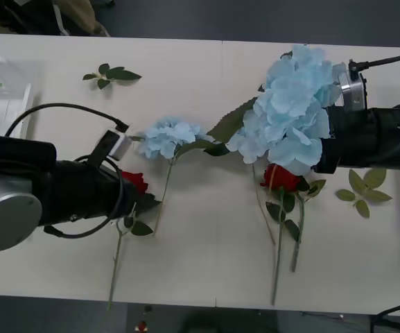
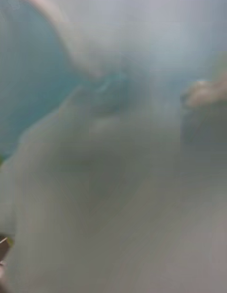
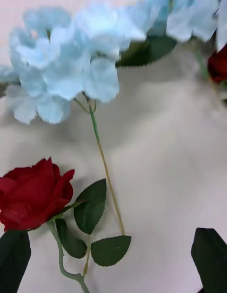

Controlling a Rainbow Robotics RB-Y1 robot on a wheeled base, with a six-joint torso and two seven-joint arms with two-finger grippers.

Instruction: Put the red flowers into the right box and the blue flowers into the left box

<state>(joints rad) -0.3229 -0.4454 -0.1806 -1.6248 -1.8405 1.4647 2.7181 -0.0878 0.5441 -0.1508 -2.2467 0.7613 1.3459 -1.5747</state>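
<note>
A: The big blue cluster point(image 1: 293, 111) is held up above the desk point(image 1: 206, 263), right of centre, right gripper point(image 1: 324, 149) pressed into it; its fingers I cannot tell.

B: Left gripper point(image 1: 138, 198) hovers over the near-left rose point(image 1: 134, 182), black fingers point(image 3: 14, 260) wide. Best pinch the stem, not the bloom.

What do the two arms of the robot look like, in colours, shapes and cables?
Both arms end in black, sleeve-like forearms. The left arm has a large round grey metal joint cap near the picture's edge, thin black cables looping over it, and a small silver-white block at its wrist. The right arm carries a small silver block at its wrist, with a black cable curving away from it. In the left wrist view, the black fingers sit at the corners.
</note>
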